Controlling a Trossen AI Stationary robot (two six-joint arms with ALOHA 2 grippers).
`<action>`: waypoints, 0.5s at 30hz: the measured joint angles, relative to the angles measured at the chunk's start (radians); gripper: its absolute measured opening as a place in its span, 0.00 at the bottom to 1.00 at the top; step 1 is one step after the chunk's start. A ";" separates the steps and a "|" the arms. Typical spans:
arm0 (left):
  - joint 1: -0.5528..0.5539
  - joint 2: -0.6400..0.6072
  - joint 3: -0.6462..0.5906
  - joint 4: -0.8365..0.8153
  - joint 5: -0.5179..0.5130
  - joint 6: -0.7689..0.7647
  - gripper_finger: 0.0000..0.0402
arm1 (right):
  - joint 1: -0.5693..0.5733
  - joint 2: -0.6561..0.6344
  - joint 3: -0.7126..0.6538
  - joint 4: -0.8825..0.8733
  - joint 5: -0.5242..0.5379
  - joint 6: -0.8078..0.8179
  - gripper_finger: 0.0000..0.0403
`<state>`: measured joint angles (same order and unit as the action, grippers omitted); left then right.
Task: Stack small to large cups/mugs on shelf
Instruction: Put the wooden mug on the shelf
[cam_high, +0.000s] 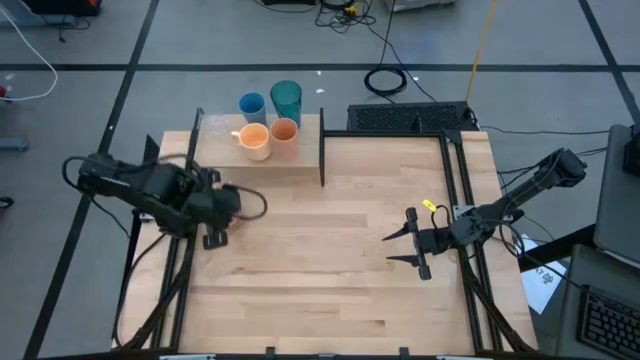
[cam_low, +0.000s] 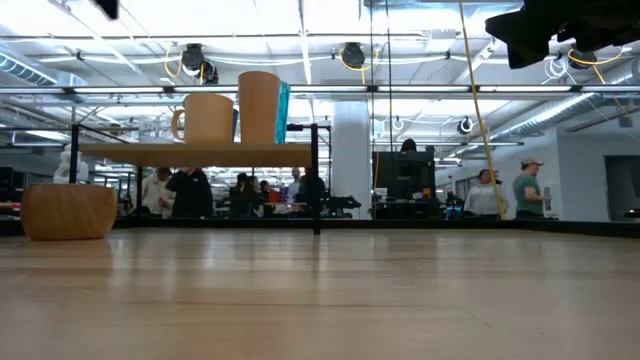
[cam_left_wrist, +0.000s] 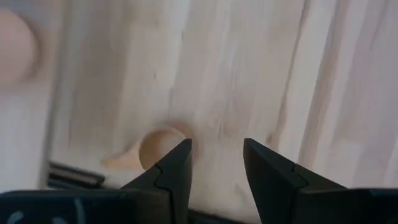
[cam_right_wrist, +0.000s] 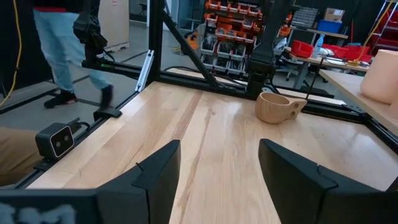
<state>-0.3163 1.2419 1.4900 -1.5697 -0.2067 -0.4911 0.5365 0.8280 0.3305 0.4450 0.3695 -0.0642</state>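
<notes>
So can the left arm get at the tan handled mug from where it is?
Probably yes. The left gripper hangs open right above the tan handled mug, which stands alone on the tabletop, with nothing between them.

**A:** What cups are there, and where?

**B:** Four stand upright on the shelf (cam_high: 215, 150), a light-wood board with a thin black frame, at the table's far left. At the back, a tall translucent teal tumbler (cam_high: 286, 100) with a shorter blue cup (cam_high: 252, 106) beside it. In front, an orange cup (cam_high: 284, 134) and a peach-orange mug (cam_high: 254, 141) close together, the mug's handle pointing left.

**A:** And the fifth?

**B:** A tan handled mug (cam_right_wrist: 277, 107) of wood sits upright on the tabletop, left of centre, off the shelf, its short handle sticking out sideways.
</notes>
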 joint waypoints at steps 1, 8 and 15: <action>-0.014 0.000 -0.033 0.001 0.005 -0.015 0.36 | 0.000 0.000 0.000 0.000 0.000 0.000 0.52; -0.068 0.000 -0.245 0.044 0.037 -0.043 0.36 | 0.000 0.000 0.000 0.000 0.000 0.000 0.52; -0.070 -0.032 -0.397 0.145 0.075 -0.051 0.36 | 0.000 0.000 0.000 0.000 0.000 0.000 0.52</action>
<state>-0.3859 1.2097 1.0932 -1.4245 -0.1320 -0.5418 0.5365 0.8280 0.3305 0.4446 0.3698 -0.0642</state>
